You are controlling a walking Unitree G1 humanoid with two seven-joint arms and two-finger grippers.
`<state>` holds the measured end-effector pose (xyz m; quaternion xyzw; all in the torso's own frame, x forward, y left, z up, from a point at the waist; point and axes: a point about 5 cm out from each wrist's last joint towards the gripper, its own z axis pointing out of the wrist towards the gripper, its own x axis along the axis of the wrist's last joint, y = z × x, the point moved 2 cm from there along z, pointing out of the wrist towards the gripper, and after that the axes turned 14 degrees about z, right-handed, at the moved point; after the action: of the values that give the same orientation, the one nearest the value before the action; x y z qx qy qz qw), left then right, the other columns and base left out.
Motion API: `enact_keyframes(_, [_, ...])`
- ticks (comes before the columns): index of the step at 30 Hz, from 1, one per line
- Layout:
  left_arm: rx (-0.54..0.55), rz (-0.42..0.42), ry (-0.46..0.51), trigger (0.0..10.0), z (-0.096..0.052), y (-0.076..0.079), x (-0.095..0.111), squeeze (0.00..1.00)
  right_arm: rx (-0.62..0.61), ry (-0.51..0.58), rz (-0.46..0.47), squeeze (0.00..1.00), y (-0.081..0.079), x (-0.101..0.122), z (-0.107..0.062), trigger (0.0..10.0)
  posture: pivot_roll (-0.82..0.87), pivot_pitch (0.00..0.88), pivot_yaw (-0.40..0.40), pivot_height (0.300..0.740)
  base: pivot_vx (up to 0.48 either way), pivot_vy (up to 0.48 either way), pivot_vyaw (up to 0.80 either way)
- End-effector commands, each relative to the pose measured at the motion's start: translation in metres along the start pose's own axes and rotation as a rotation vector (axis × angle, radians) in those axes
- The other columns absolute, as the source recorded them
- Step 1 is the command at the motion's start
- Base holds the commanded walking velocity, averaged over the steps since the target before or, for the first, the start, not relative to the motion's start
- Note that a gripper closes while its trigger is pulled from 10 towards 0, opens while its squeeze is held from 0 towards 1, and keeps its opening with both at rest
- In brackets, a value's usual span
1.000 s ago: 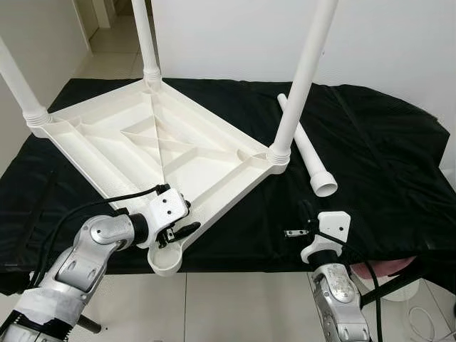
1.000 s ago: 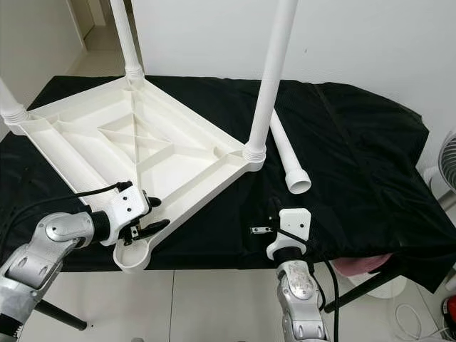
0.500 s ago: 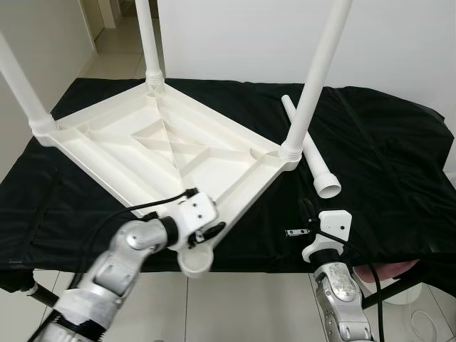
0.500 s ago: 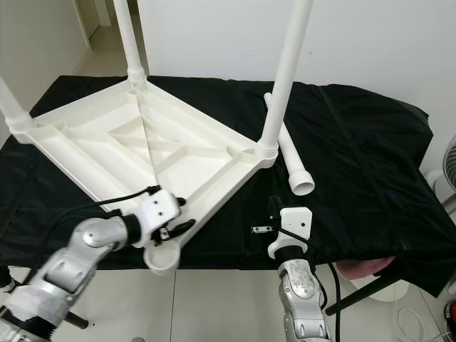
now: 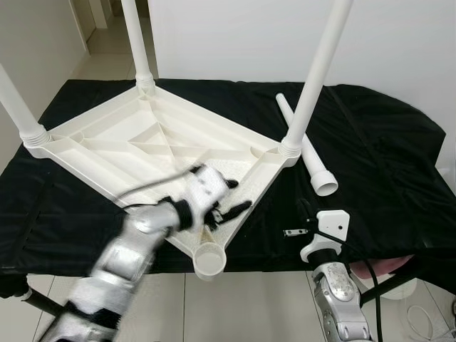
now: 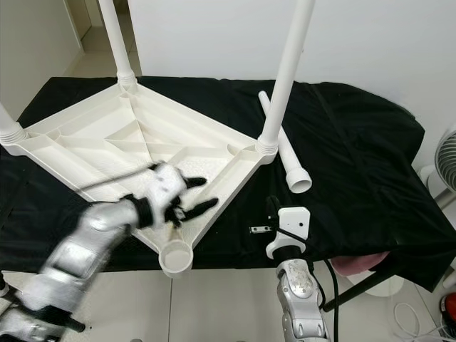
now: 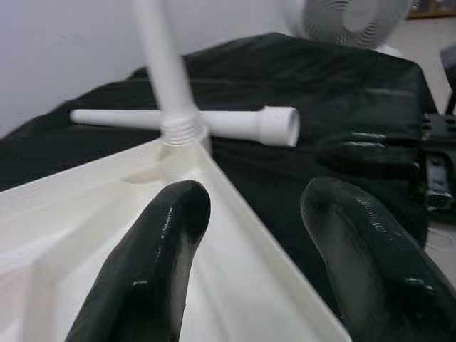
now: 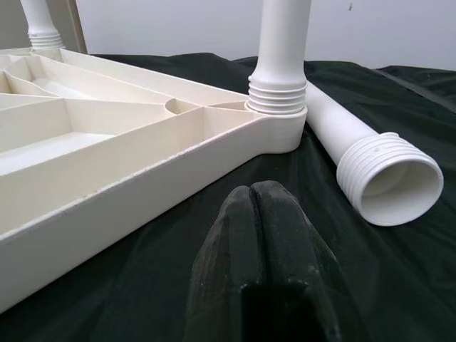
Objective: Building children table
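1. white plastic table top (image 5: 157,153) lies upside down on the black-covered worktop (image 5: 385,157), three legs screwed in and pointing up; empty corner socket (image 5: 210,261) overhangs the near edge.
2. loose fourth leg (image 5: 308,153) lies on the cloth just beside the right corner.
3. left end effector (image 5: 229,197) hovers over the near rim, fingers (image 7: 160,242) spread, released.
4. right end effector (image 8: 260,235) low at the worktop edge, fingers clenched, empty.
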<state>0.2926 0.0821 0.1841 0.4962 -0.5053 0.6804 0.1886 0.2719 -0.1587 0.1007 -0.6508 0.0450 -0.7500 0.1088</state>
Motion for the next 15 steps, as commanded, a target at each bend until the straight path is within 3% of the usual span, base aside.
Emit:
enact_keyframes(1, [-0.081, -0.025, -0.008, 10.0, -0.010, 0.003, -0.003, 0.17, 0.006, -0.010, 0.004, 0.00, -0.001, -0.002, 0.002, 10.0, -0.06, 0.000, -0.014, 0.740, 0.000, 0.000, 0.00])
enact_keyframes(3, [-0.109, -0.020, -0.025, 10.0, -0.016, 0.002, -0.006, 0.17, 0.008, -0.010, 0.004, 0.00, -0.001, -0.002, 0.002, 10.0, -0.06, 0.000, -0.014, 0.740, 0.000, 0.000, 0.00])
enact_keyframes(4, [-0.138, -0.025, -0.045, 10.0, -0.023, 0.001, -0.010, 1.00, 0.010, -0.011, 0.005, 0.00, -0.001, -0.002, 0.002, 10.0, -0.06, 0.000, -0.012, 0.740, 0.000, 0.000, 0.00])
enact_keyframes(8, [-0.177, -0.012, -0.098, 10.0, -0.032, -0.001, -0.019, 1.00, 0.013, -0.012, 0.005, 0.00, -0.001, -0.003, 0.003, 10.0, -0.05, 0.000, -0.015, 0.740, 0.000, 0.000, 0.00])
enact_keyframes(10, [-0.199, 0.039, -0.159, 10.0, -0.037, 0.000, -0.029, 1.00, 0.017, -0.012, 0.005, 0.00, -0.002, -0.003, 0.004, 10.0, -0.05, 0.000, -0.014, 0.740, 0.000, 0.000, 0.00])
enact_keyframes(11, [-0.206, 0.058, -0.186, 10.0, -0.037, 0.001, -0.035, 0.69, 0.018, -0.012, 0.005, 0.00, -0.002, -0.003, 0.004, 10.0, -0.05, 0.000, -0.015, 0.740, 0.000, 0.000, 0.00])
enact_keyframes(12, [-0.206, 0.058, -0.186, 10.0, -0.037, 0.001, -0.035, 0.69, 0.018, -0.012, 0.005, 0.00, -0.002, -0.003, 0.004, 10.0, -0.05, 0.000, -0.015, 0.740, 0.000, 0.000, 0.00])
enact_keyframes(13, [-0.205, 0.065, -0.209, 10.0, -0.037, 0.002, -0.040, 0.00, 0.019, -0.012, 0.005, 0.00, -0.002, -0.003, 0.004, 10.0, -0.05, 0.000, -0.016, 0.740, 0.000, 0.000, 0.00])
enact_keyframes(15, [-0.203, 0.060, -0.232, 10.0, -0.036, 0.002, -0.045, 0.00, 0.019, -0.011, 0.006, 0.00, -0.002, -0.003, 0.005, 10.0, -0.05, 0.000, -0.018, 0.740, 0.000, 0.000, 0.00])
